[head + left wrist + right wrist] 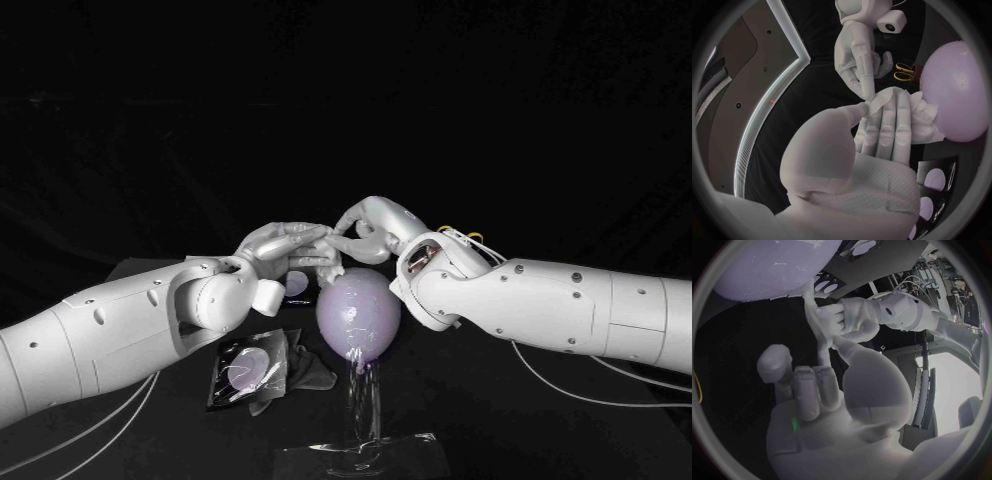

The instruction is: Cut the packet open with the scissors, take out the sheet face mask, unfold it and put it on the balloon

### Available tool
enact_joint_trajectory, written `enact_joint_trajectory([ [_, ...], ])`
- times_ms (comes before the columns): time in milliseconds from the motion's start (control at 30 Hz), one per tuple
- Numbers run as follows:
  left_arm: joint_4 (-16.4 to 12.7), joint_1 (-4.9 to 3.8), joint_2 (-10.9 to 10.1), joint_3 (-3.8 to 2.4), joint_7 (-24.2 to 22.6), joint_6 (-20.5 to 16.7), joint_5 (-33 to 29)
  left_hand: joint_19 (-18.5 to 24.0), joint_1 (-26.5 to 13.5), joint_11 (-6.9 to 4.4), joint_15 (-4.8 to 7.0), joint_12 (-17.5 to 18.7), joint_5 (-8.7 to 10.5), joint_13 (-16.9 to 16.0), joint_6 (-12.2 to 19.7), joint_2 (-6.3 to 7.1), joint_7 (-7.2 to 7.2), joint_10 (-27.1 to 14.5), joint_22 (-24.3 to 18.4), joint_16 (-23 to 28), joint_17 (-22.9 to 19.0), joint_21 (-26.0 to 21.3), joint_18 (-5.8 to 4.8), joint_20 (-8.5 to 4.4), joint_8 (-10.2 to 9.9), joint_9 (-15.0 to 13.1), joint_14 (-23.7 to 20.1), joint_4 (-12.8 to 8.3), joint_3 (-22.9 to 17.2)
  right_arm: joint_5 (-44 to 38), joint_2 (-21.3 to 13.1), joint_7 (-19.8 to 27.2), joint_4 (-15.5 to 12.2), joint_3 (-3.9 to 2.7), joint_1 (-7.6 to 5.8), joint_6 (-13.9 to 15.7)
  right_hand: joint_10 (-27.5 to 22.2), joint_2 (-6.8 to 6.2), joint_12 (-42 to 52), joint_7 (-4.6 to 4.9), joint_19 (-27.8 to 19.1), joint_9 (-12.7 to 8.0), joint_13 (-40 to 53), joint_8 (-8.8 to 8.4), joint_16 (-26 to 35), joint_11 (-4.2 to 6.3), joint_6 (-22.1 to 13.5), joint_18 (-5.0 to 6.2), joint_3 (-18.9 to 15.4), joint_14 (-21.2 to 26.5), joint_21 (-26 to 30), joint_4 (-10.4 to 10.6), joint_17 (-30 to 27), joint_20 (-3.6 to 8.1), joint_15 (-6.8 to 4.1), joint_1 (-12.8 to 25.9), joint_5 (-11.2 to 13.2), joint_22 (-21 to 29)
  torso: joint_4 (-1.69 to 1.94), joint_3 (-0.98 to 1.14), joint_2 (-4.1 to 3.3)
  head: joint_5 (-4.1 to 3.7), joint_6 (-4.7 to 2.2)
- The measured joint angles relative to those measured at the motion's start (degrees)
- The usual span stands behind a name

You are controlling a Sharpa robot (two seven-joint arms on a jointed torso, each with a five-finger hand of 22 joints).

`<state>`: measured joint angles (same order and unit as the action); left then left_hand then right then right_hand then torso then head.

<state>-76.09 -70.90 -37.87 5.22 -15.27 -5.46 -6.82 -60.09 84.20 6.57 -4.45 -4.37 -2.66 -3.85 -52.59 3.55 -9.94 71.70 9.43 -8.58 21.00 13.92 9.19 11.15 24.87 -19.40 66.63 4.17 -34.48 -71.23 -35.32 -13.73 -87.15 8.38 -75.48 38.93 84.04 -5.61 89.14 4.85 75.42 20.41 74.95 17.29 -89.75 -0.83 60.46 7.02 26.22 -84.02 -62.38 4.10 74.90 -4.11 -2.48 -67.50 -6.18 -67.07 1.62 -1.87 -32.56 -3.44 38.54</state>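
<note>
White sheet face mask point(924, 122) held between both hands, just above the lilac balloon point(358, 312).
Fingers point(887, 125) of the left hand point(281, 245) press together on the crumpled bulk while the right hand point(372, 222) pinches one edge, probably to tease the folds apart before draping. Both wrists bend inward at the balloon's twelve o'clock, arms reaching in from nine and three. Cut packet point(257, 372) lies on the counter point(505, 420) at the balloon's seven o'clock.

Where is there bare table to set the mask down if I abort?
Bare table right of the balloon's stand, below the right arm. Left of the stand lies the packet. Crowded above the balloon: left hand and right hand hold the mask.
</note>
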Motion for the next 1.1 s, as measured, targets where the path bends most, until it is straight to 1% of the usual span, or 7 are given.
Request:
enact_joint_trajectory([
  [100,-0.02,0.00,-0.01,0.00,0.00,-0.01,0.18,0.21,0.01,0.00,-0.01,0.00,0.00,0.01,0.00,-0.01,0.00,0.00,0.01,0.00,0.05,0.22,0.00,-0.20,-0.02,0.00,0.00,0.00,0.00,0.21,0.05,0.01,0.01,0.00,0.01,0.23,-0.13,1.04,0.49,-0.31,0.30,0.35,0.00,0.61,0.02,0.14,0.31,-0.03,1.66,0.04,-0.57,-1.18,0.01,0.30,-0.27,-1.53,0.02,-0.57,-0.01,0.00,0.00,0.00,0.02],
  [300,-0.06,0.00,-0.02,-0.01,0.01,-0.07,0.51,0.21,0.01,0.00,-0.10,0.05,0.01,0.10,-0.11,-0.01,0.12,0.00,0.10,0.00,0.05,0.22,0.00,-0.21,-0.29,0.00,-0.09,-0.33,-0.01,0.88,0.15,0.25,0.00,0.01,0.03,0.75,-0.01,1.30,0.50,-0.47,0.62,1.16,-0.01,1.46,0.03,0.41,0.47,-0.20,4.92,0.08,-1.67,-3.17,0.05,0.62,-0.31,-3.03,-0.26,-1.67,-0.02,0.01,0.02,-0.01,0.07],
  [533,-0.13,-0.02,-0.03,-0.04,0.01,-0.18,0.77,0.21,0.01,0.00,-0.10,0.06,0.02,0.10,-0.24,-0.01,0.17,0.00,0.17,0.00,0.05,0.22,0.00,-0.20,-0.08,0.00,-0.10,-0.33,-0.01,1.78,0.14,0.64,-0.05,0.03,0.07,1.34,-0.01,1.55,0.50,-0.60,1.25,2.23,-0.05,2.86,-0.05,0.41,1.00,-0.47,5.36,-0.02,-3.51,-3.01,0.05,1.25,-0.41,-3.71,-0.38,-3.52,-0.02,0.01,0.01,0.07,0.12],
  [633,-0.15,-0.04,-0.03,-0.05,0.01,-0.20,0.83,0.21,0.01,0.00,-0.11,0.06,0.02,0.10,-0.25,-0.01,0.16,-0.01,0.16,0.00,0.05,0.22,0.00,-0.20,-0.06,0.00,-0.10,-0.33,-0.01,2.07,0.07,0.82,-0.12,0.05,0.09,1.58,-0.02,1.54,0.49,-0.59,1.25,2.54,-0.05,2.90,-0.05,0.41,1.00,-0.49,5.44,-0.03,-3.84,-2.93,0.05,1.25,-0.41,-4.01,-0.36,-3.86,-0.03,0.02,0.01,0.05,0.16],
  [800,-0.21,-0.05,0.01,-0.06,-0.03,-0.21,0.96,0.21,-0.25,0.00,-0.11,0.05,0.04,0.08,-0.31,-0.24,0.10,0.00,0.24,0.00,0.04,0.45,0.00,-0.20,-0.06,0.00,-0.10,-0.33,-0.01,2.60,-0.30,1.23,-0.46,0.06,0.12,2.02,-0.14,1.62,0.49,-0.72,1.65,2.89,-0.04,3.56,-0.04,0.53,1.13,-0.55,5.62,0.08,-4.21,-2.75,0.05,1.23,-0.53,-4.23,0.43,-4.45,-0.03,0.01,0.01,-0.01,0.23],
  [933,-0.22,-0.04,0.08,-0.06,-0.03,-0.21,1.13,0.21,-0.31,0.00,-0.11,0.05,0.06,0.08,-0.31,-0.29,0.09,0.00,0.25,0.00,0.10,0.45,-0.01,-0.20,-0.06,0.00,-0.10,-0.48,-0.16,3.09,-0.89,1.75,-0.91,0.05,0.12,2.63,-0.23,1.62,0.47,-0.78,1.65,3.36,-0.02,4.01,-0.01,0.62,1.17,-0.55,5.93,0.07,-4.74,-2.47,0.01,1.23,-0.73,-4.23,2.28,-4.94,-0.03,0.01,0.02,-0.01,0.23],
  [1100,-0.11,-0.01,0.06,-0.02,0.00,-0.20,1.30,0.21,-0.31,0.01,-0.12,0.05,0.22,0.08,-0.31,-0.29,0.09,0.00,0.25,0.00,0.10,0.45,0.00,-0.20,-0.06,0.00,-0.11,-0.48,-0.16,4.24,-1.71,2.73,-1.32,0.01,0.09,3.99,-0.23,1.62,0.67,-0.78,1.65,3.38,-0.01,4.17,0.01,0.61,1.17,-0.57,6.47,0.06,-4.74,-2.68,0.00,1.23,-0.74,-4.23,3.10,-5.02,-0.05,0.02,0.02,0.02,0.18],
])
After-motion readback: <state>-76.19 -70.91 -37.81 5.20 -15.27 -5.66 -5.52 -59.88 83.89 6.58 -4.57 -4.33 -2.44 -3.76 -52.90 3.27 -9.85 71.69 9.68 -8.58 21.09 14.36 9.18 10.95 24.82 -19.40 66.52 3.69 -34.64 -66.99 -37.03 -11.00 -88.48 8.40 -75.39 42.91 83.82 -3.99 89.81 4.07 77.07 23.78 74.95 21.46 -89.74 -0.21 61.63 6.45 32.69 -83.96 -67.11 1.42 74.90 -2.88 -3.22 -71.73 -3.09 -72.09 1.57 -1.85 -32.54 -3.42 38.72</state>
